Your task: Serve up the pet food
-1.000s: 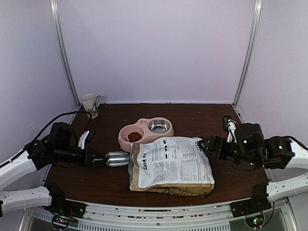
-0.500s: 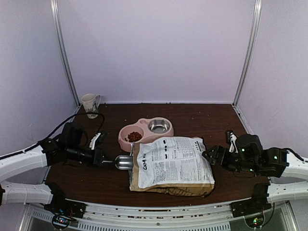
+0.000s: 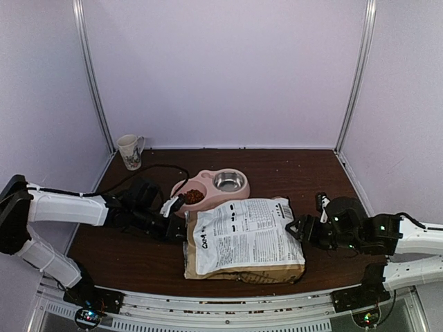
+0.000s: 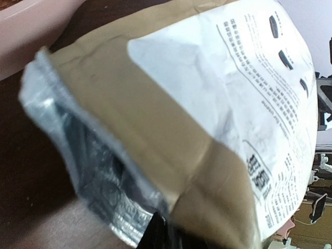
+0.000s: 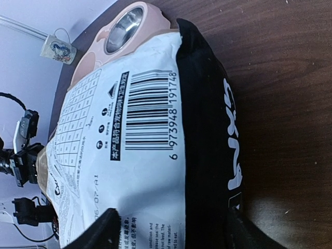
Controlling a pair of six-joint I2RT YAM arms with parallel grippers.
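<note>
Reddish-brown pet food (image 3: 193, 196) lies in the left cup of the pink double bowl (image 3: 181, 188). The tan paper bag (image 3: 243, 235) lies flat in front of it, its foil-lined mouth (image 4: 93, 171) facing left. My left gripper (image 3: 178, 230) is at that mouth. A dark fingertip (image 4: 158, 236) shows at the bottom of the left wrist view, and the scoop head is hidden in the bag. My right gripper (image 3: 295, 228) is open and straddles the bag's black far end (image 5: 207, 119), one finger (image 5: 101, 231) over the white label.
A steel insert (image 3: 229, 181) sits in the bowl's right cup. A white mug (image 3: 129, 151) stands at the back left corner and also shows in the right wrist view (image 5: 58, 49). A cable trails along my left arm. Purple walls close in three sides.
My left gripper has pushed right, and the metal scoop it held has gone into the bag's mouth. My right gripper has moved down onto the bag's end. The bag shifted slightly.
</note>
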